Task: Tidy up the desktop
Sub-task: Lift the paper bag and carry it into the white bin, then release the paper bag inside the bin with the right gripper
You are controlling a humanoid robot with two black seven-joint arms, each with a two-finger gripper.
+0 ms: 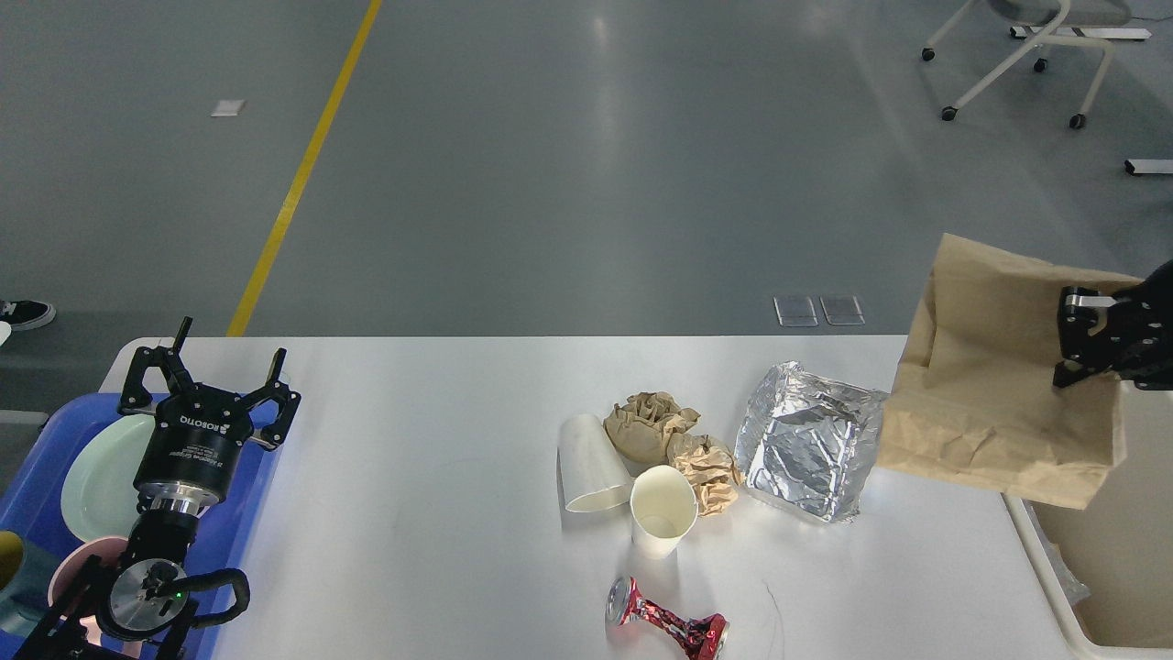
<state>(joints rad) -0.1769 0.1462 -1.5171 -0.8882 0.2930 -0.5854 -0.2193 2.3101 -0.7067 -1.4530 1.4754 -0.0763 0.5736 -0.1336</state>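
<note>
White matte desktop [440, 477], round-cornered

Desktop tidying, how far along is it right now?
Early to midway. Dishes already sit in the blue tray. The right gripper holds the brown paper bag lifted above the bin. On the desktop remain two paper cups, two crumpled paper balls, foil and a crushed can. The left gripper is open.
</note>
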